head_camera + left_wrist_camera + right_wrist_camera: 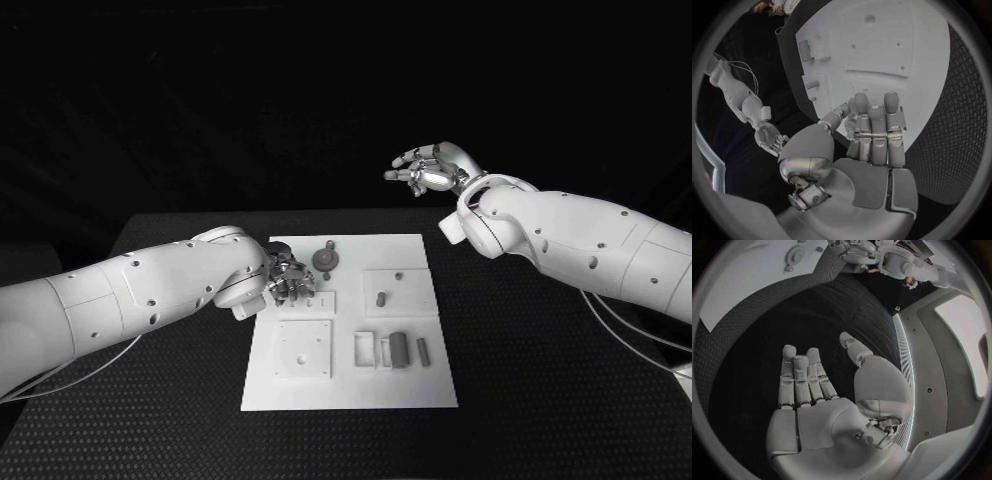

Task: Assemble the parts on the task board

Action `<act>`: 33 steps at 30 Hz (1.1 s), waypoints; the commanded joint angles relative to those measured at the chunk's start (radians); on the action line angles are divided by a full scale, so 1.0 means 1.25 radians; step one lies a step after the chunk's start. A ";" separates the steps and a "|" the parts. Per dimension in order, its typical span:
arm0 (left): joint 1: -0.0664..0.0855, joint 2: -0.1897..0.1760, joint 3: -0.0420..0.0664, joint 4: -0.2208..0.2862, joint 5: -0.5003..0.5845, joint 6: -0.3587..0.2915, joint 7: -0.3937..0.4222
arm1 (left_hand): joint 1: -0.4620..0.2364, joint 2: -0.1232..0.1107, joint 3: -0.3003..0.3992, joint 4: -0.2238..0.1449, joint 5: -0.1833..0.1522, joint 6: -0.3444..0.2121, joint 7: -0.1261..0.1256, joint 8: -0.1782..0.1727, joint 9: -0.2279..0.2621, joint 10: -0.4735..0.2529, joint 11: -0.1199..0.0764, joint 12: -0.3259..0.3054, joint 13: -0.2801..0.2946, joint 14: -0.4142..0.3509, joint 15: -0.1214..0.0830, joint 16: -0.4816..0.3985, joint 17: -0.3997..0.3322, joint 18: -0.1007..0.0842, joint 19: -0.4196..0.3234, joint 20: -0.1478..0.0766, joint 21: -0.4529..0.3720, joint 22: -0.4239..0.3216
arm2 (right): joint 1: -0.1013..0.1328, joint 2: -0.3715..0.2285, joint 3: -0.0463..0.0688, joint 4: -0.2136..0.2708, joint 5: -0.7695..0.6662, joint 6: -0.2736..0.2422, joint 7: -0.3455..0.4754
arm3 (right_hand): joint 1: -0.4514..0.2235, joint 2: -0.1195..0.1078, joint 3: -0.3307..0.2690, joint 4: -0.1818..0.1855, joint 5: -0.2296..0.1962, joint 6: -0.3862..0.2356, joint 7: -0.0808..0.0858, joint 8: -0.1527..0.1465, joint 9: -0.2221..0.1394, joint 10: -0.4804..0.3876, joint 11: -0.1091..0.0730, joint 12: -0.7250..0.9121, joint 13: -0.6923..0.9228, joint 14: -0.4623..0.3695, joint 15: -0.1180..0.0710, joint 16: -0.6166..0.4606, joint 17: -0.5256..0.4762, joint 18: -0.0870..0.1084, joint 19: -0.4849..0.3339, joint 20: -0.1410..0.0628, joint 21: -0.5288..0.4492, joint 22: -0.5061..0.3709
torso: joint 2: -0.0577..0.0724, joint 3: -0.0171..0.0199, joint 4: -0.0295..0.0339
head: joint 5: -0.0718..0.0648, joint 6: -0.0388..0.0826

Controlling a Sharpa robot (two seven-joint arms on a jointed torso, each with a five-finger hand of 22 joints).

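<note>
The black table [548, 400] has a fine woven, dotted texture, and the flat white task board [351, 390] lies in its middle. The board carries square raised plates and shallow recesses. Small grey parts sit on it: a round disc-like part [327, 259] just beyond the left hand's fingertips, a short peg [379, 297] to that hand's inner side, and two upright blocks [394, 350] nearer the robot.

The left hand [284, 279] hovers over the board's far left corner, metallic fingers straight and pressed side by side, holding a small part.

The right hand [427, 170] is raised well beyond the board, fingers loosely apart and empty.
</note>
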 commanded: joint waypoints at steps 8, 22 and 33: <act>0.000 0.015 0.000 -0.013 -0.057 0.001 -0.008 | 0.022 -0.011 0.016 -0.001 0.046 0.029 -0.029 -0.043 0.107 0.054 -0.033 0.115 0.076 0.072 -0.052 0.196 -0.022 0.016 0.068 -0.059 0.187 0.021 | 0.000 0.000 0.001 0.003 0.001 0.020 0.007 | 0.001 0.009 -0.006 -0.003 -0.003 0.000 0.015 0.005 -0.002 -0.006 0.000 0.005 -0.002 -0.005 -0.001 0.006 -0.002 0.011 -0.001 0.005 -0.005 0.001 | 0.000 0.0000 0.0002 | -0.003 -0.004; -0.009 0.031 -0.001 -0.036 -0.058 0.029 -0.038 | 0.018 -0.015 0.025 -0.001 0.051 0.044 -0.032 -0.064 0.110 0.057 -0.036 0.130 0.084 0.074 -0.056 0.236 -0.064 0.022 0.071 -0.063 0.217 0.019 | 0.000 0.001 0.001 0.003 0.000 0.023 0.004 | 0.001 0.011 -0.007 -0.004 -0.003 0.000 0.015 0.005 -0.002 -0.006 0.000 0.006 -0.004 -0.005 -0.001 0.006 -0.003 0.011 -0.001 0.006 -0.005 0.002 | -0.001 0.0000 0.0004 | -0.004 -0.011; -0.015 0.037 -0.001 -0.041 -0.055 0.043 -0.042 | 0.010 -0.024 0.026 0.000 0.065 0.068 -0.037 -0.066 0.116 0.058 -0.041 0.134 0.083 0.066 -0.059 0.259 -0.085 0.023 0.067 -0.063 0.227 0.018 | 0.000 0.001 0.001 0.004 -0.001 0.025 0.004 | 0.002 0.012 -0.007 -0.006 -0.003 0.000 0.015 0.005 -0.003 -0.006 0.000 0.007 -0.004 -0.005 -0.001 0.006 -0.003 0.011 -0.001 0.007 -0.005 0.002 | 0.000 -0.0001 0.0003 | -0.005 -0.015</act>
